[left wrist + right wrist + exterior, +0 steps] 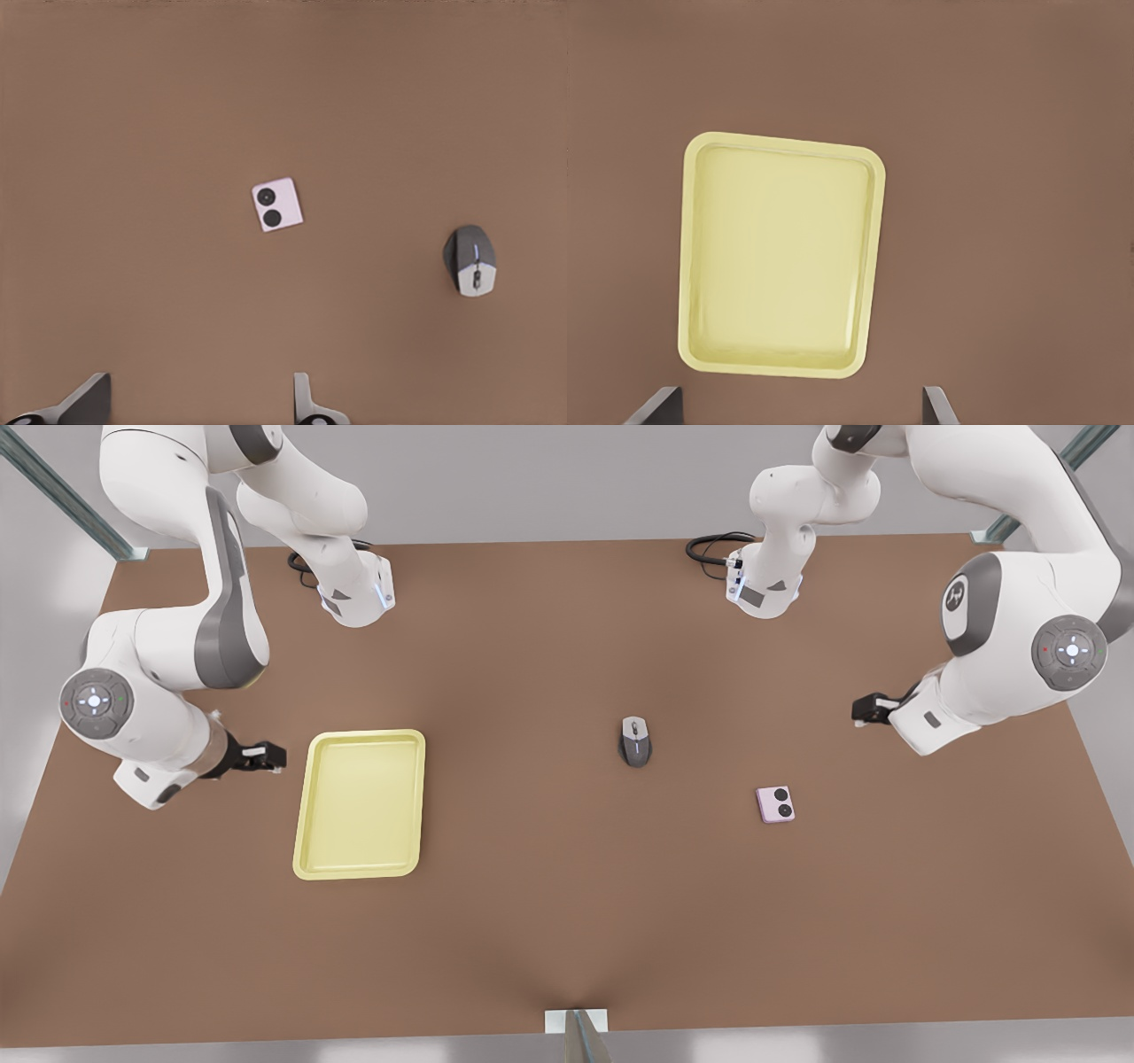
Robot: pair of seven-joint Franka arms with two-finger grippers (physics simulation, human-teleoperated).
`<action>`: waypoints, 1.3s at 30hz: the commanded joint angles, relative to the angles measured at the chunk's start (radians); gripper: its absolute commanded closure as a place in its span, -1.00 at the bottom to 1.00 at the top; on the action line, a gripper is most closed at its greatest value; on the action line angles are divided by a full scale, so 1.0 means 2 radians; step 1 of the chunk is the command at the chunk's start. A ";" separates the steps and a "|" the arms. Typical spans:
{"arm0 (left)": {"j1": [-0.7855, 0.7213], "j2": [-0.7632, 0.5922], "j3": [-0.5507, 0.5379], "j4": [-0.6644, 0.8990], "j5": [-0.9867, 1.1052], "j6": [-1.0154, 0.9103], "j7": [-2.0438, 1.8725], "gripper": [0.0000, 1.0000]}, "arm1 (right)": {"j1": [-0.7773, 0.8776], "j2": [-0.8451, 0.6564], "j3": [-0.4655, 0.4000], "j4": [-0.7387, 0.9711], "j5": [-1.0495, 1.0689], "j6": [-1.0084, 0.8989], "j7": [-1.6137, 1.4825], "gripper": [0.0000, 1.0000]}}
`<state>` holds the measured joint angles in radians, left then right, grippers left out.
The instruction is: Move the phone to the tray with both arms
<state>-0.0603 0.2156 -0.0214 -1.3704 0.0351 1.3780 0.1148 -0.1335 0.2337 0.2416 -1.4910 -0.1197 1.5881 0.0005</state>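
The pale pink phone lies flat on the brown table toward the front view's right, its two black circles facing up. My left gripper hovers open above the table behind and to the right of it; in the left wrist view the phone lies well ahead of the open left gripper. On the front view's left rests the pale yellow tray, with nothing in it. My right gripper hangs open just left of the tray's far corner, and the tray lies ahead of the right gripper.
A grey and black computer mouse sits near the table's middle, between tray and phone, and the mouse is well apart from the phone. Both arm bases with black cables stand along the back edge. A metal post stands at the front edge.
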 commanded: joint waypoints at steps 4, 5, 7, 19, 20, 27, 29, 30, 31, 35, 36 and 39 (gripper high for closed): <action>-0.004 0.100 0.001 -0.009 0.003 0.034 0.000 -1.00 | 0.000 0.001 0.000 0.002 0.000 0.032 -0.006 -1.00; -0.004 0.122 0.001 -0.044 0.002 0.102 -0.050 -1.00 | 0.000 0.001 0.000 0.002 0.000 0.032 -0.007 -1.00; -0.008 0.131 0.001 -0.132 0.000 0.270 -0.200 -1.00 | 0.000 0.001 0.000 0.002 0.000 0.032 -0.007 -1.00; -0.013 0.161 0.002 -0.236 -0.003 0.444 -0.291 -1.00 | -0.001 0.001 0.000 0.002 0.000 0.032 -0.007 -1.00; -0.018 0.162 0.002 -0.236 -0.003 0.444 -0.291 -1.00 | -0.001 0.001 0.000 0.002 -0.001 0.032 -0.008 -1.00; -0.018 0.179 0.003 -0.250 0.002 0.435 -0.261 -1.00 | -0.001 0.001 0.000 0.002 0.000 0.032 -0.011 -1.00; -0.018 0.180 0.004 -0.253 0.002 0.435 -0.261 -1.00 | -0.001 0.001 0.000 0.002 0.000 0.032 -0.014 -1.00; -0.018 0.180 0.004 -0.253 0.002 0.435 -0.261 -1.00 | -0.001 0.002 0.000 0.002 0.000 0.032 -0.014 -1.00; -0.018 0.180 0.003 -0.254 0.003 0.436 -0.260 -1.00 | -0.001 0.002 0.000 0.001 0.000 0.032 -0.014 -1.00; -0.018 0.182 0.003 -0.259 0.002 0.436 -0.259 -1.00 | -0.001 0.003 0.000 0.002 0.000 0.032 -0.015 -1.00; -0.018 0.183 0.004 -0.259 0.002 0.435 -0.259 -1.00 | -0.001 0.003 -0.001 0.001 0.000 0.032 -0.015 -1.00; -0.019 0.182 0.003 -0.262 0.004 0.433 -0.213 -1.00 | -0.001 0.003 -0.001 0.002 0.000 0.032 -0.015 -1.00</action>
<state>-0.0980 0.5810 -0.0152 -1.8936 0.0399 2.2447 -0.3145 -0.1351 0.2404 0.2390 -1.4889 -0.1203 1.6524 -0.0200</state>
